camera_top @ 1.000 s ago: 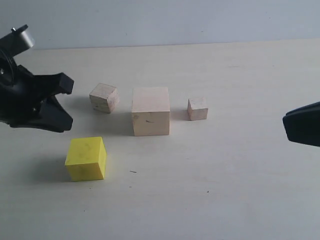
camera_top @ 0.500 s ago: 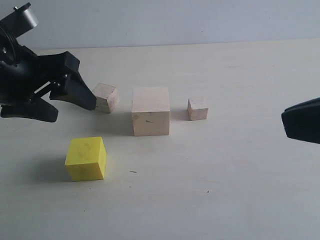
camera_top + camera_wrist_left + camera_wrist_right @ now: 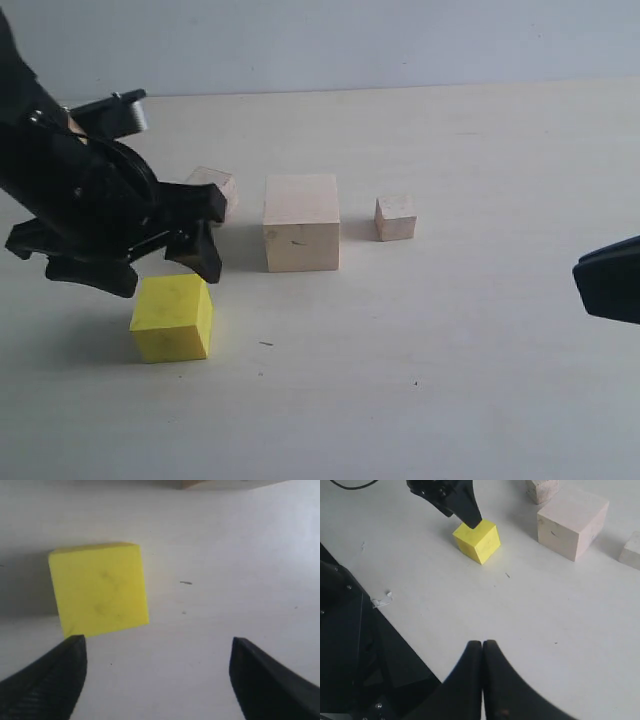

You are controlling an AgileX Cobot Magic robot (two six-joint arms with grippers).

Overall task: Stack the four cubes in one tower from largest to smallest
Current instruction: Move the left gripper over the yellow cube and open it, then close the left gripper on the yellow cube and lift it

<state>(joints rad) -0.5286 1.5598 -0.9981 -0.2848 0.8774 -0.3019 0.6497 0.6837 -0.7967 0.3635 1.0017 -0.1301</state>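
Observation:
The bright yellow cube [image 3: 172, 317] [image 3: 99, 589] [image 3: 477, 540] sits on the table at the front left. My left gripper [image 3: 165, 275] [image 3: 157, 644] hangs open just above and behind it, with nothing between its fingers. The large pale wood cube [image 3: 301, 222] [image 3: 572, 520] stands in the middle. The smaller grainy wood cube [image 3: 216, 184] [image 3: 542, 489] lies to its left, partly hidden by the left gripper. The tiny pale wood cube [image 3: 396, 217] [image 3: 632, 550] lies to its right. All four stand apart. My right gripper [image 3: 608, 280] [image 3: 483, 644] is shut and empty at the right edge.
The pale table [image 3: 450, 380] stretches wide in front of and to the right of the cubes. A dark part of the robot's base [image 3: 350, 645] shows beside the table edge in the right wrist view.
My left gripper has swung from the far left, forward and to the right, to just above the yellow cube, and now covers part of the grainy cube. The cubes have not moved.

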